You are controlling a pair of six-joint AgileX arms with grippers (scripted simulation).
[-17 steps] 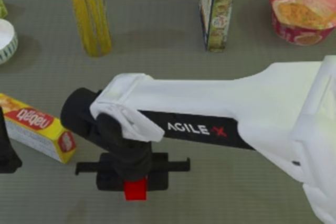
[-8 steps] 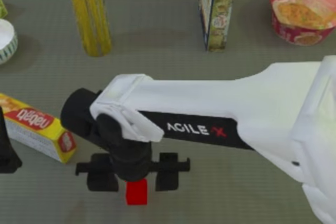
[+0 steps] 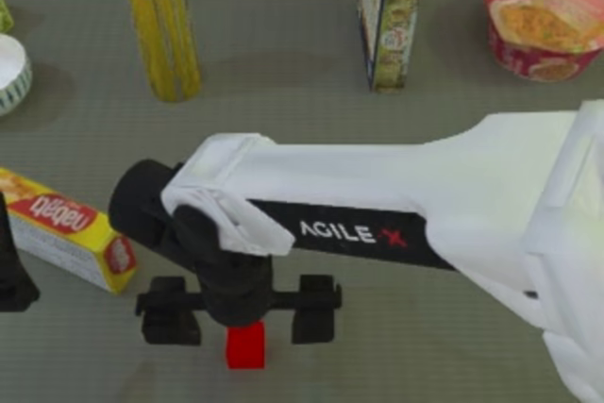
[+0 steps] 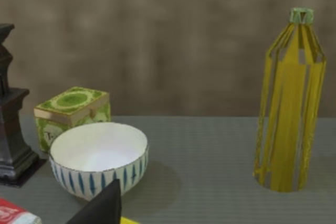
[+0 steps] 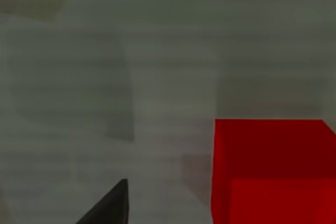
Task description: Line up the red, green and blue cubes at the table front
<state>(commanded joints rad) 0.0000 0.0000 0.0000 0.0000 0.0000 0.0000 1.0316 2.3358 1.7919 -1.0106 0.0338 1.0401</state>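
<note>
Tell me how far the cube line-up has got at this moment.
Done: the red cube sits on the table near its front edge, free of any grip. In hand: the right claw hangs over it, fingers spread wide to either side. The left arm is parked at the table's left edge. Left: the green and blue cubes appear in no view, so both placements remain.

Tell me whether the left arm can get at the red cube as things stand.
Probably not cleanly. The right gripper hangs open right over the red cube, its fingers either side, and the right arm spans the table. The left gripper sits parked at the table's left edge beside the yellow box.
</note>
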